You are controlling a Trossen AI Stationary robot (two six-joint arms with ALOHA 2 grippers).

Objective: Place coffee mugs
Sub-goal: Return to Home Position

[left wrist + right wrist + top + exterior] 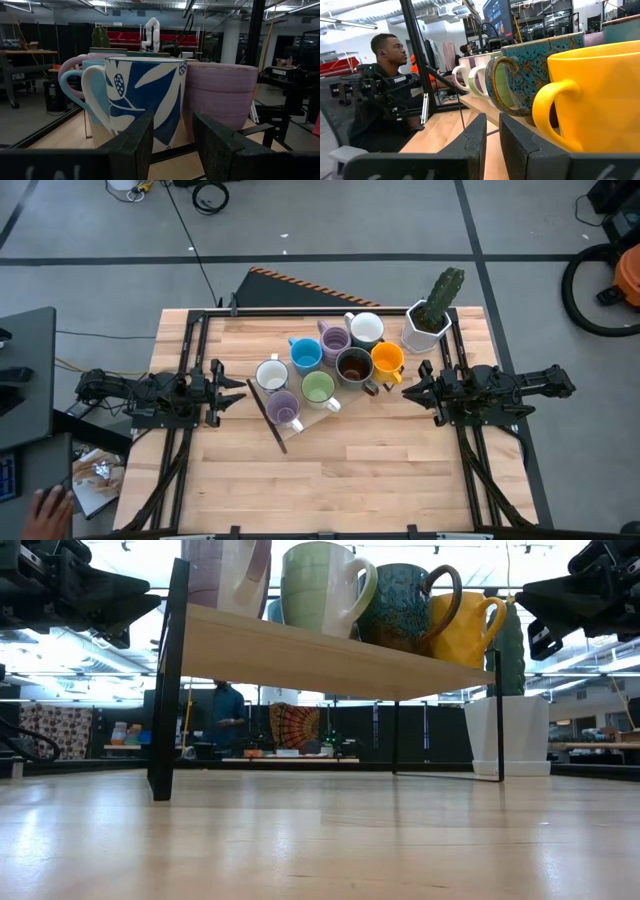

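Your left arm (150, 392) and right arm (500, 390), matte black, blocky jointed links, white TROSSEN lettering (282, 71) on one link, flat, rough-textured dark fingers (132, 147).

A shelf (330, 658) stands on the table (400, 480), set at a slant. On the shelf stand eight mugs (318, 388) in two rows of four, one row behind the other, packed close together. A plant pot (428, 328) stands on the table behind the shelf's right end, just beside the last mug of the back row. The left gripper (240, 390) hangs off the shelf's left end and the right gripper (410, 388) off its right end, both apart from the shelf and level with the mugs. A person (225, 710) stands in the room well behind the shelf.
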